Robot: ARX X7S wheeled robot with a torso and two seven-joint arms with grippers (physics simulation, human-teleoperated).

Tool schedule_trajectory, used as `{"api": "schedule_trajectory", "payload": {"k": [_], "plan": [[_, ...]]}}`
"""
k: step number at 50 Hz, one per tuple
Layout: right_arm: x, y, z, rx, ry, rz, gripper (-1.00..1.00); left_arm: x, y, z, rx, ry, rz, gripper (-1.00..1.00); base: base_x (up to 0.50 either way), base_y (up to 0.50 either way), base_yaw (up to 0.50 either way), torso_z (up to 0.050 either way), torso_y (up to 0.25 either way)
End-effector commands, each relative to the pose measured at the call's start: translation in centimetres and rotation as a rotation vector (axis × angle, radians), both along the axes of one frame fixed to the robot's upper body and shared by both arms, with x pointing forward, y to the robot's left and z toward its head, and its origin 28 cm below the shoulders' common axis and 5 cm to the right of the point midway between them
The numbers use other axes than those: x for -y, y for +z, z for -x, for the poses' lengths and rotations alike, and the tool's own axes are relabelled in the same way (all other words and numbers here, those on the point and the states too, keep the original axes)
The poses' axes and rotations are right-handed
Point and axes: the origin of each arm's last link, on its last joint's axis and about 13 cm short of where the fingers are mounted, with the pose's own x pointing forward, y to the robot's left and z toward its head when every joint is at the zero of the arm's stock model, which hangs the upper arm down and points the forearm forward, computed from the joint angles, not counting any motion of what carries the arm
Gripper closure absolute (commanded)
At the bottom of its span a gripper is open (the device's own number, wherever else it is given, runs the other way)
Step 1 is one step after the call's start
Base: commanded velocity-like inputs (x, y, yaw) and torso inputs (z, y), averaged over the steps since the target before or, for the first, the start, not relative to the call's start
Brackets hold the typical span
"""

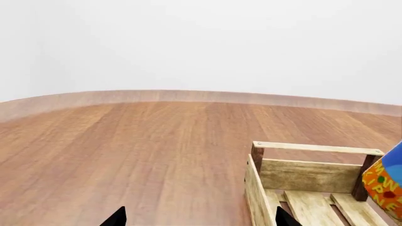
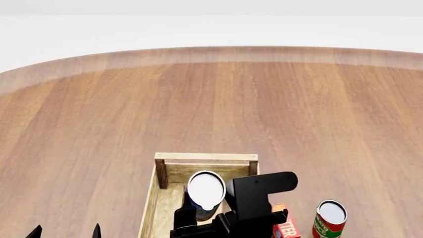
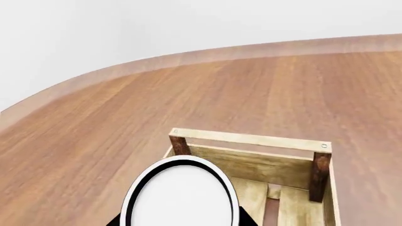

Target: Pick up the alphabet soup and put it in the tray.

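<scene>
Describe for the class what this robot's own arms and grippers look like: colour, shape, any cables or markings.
The right arm is matt black, built of blocky, rounded-edged segments. The left gripper shows only two pointed black fingers at the head view's lower edge. No cables, lettering or markings are visible on either; much of each arm lies outside the frames.

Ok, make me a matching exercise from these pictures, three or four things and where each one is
Things:
1. alphabet soup
2. red-and-green can
3. left pincer
4. tray

Places:
A. on the table, right of the tray
B. low at the head view's left edge, holding nothing
C. held by the right pincer over the tray
D. on the wooden table, open top

Pairs: 1-C, 2-A, 3-B, 4-D
</scene>
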Motion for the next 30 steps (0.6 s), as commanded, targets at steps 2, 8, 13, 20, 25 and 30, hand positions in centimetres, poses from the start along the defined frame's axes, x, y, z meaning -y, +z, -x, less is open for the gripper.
{"api": "schedule_trajectory", "payload": {"k": [2,8,13,20,25,30], "plan": [[-0.5,-1.0,-0.6,-0.003,0.021,0.01,1.0,0.0,0.1,0.0,0.001,0.0,0.002,-1.0,0.0,0.0,0.0,0.0,0.0],[-0.8,-1.5,-0.8,-0.03,0.051,0.028,1.0,0.0,0.0,0.0,0.002,0.002,0.002,-1.0,0.0,0.0,0.0,0.0,0.0],[-1.0,-1.8,-1.0,-0.042,0.058,0.037,1.0,0.0,0.0,0.0,0.002,0.002,0.001,-1.0,0.0,0.0,0.0,0.0,0.002],[-1.4,-2.6,-1.3,-0.077,0.07,0.043,1.0,0.0,0.0,0.0,0.002,0.001,0.002,-1.0,0.0,0.0,0.0,0.0,0.0],[-1.6,-3.1,-1.6,-0.097,0.073,0.054,1.0,0.0,0.0,0.0,0.002,0.0,0.002,-1.0,0.0,0.0,0.0,0.0,0.002],[-1.8,-3.5,-2.1,-0.106,0.076,0.065,1.0,0.0,0.0,0.0,0.002,-0.001,0.003,-1.0,0.0,0.0,0.0,0.0,0.0]]}}
